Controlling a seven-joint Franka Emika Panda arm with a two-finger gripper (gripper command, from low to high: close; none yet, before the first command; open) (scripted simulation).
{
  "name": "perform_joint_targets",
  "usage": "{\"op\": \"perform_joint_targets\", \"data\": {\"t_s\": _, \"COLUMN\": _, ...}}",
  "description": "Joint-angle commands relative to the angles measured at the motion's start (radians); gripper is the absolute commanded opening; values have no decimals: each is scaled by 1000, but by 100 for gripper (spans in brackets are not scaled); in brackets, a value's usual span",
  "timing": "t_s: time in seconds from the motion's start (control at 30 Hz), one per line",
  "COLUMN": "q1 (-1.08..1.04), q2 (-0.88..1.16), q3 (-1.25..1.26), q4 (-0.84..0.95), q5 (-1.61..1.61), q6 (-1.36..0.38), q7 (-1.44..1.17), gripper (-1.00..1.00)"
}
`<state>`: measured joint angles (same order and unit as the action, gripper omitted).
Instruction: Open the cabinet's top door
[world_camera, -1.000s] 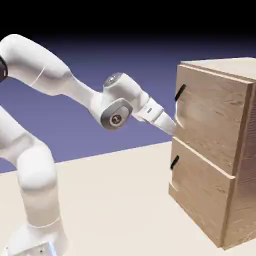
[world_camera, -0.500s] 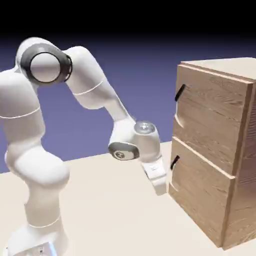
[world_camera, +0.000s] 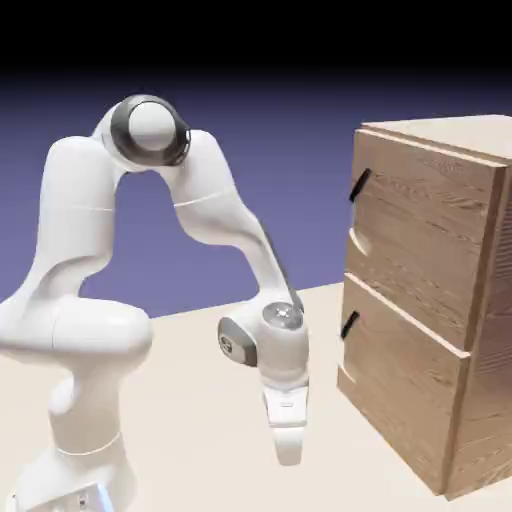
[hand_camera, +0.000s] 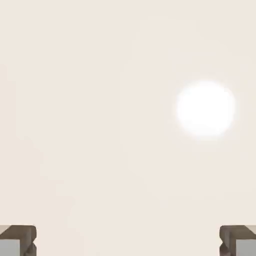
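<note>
On my hand view the two grey fingertips (hand_camera: 18, 240) sit at the far left and far right of the bottom edge, so the pincer (hand_camera: 128, 241) is spread wide with nothing between its fingers. Everything beyond them is plain cream desk (hand_camera: 100, 125), with one soft white glare spot to the right of the middle.

From the exterior view I see the pincer (world_camera: 288, 455) pointing straight down, low over the desk (world_camera: 200, 420) and not touching the woodwork. The white arm (world_camera: 215, 215) folds up from its base at lower left, over a high grey-capped joint, then runs down to the wrist above the pincer.

Further along, to the right, stands the cabinet (world_camera: 480, 330), a light-brown wood-grain box resting on the desk. Its lower panel (world_camera: 400, 385) carries a small black handle near its left edge, and the pincer hangs to the left of this panel, apart from it. Above it is the top door (world_camera: 420, 240), shut flush with the cabinet front; its short black bar handle (world_camera: 359, 184) sits tilted near the upper left corner, well above the pincer. Behind everything is the blue-violet backdrop (world_camera: 280, 150).
</note>
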<state>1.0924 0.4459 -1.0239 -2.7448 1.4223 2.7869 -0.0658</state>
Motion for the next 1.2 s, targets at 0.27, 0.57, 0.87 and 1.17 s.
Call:
{"op": "perform_joint_targets", "data": {"t_s": 0.27, "q1": 297, "q2": 280, "q3": -282, "q4": 18, "q5": 392, "q6": -69, "q7": -222, "gripper": 0}}
{"op": "perform_joint_targets", "data": {"t_s": 0.57, "q1": 595, "q2": 559, "q3": -564, "q4": 36, "q5": 783, "q6": -138, "q7": -444, "gripper": 0}}
{"op": "perform_joint_targets", "data": {"t_s": 0.87, "q1": 892, "q2": 839, "q3": -846, "q4": 54, "q5": 1174, "q6": -206, "q7": -666, "gripper": 0}}
{"op": "perform_joint_targets", "data": {"t_s": 1.17, "q1": 819, "q2": 892, "q3": -873, "q4": 195, "q5": 1346, "q6": -261, "q7": -750, "gripper": -100}}
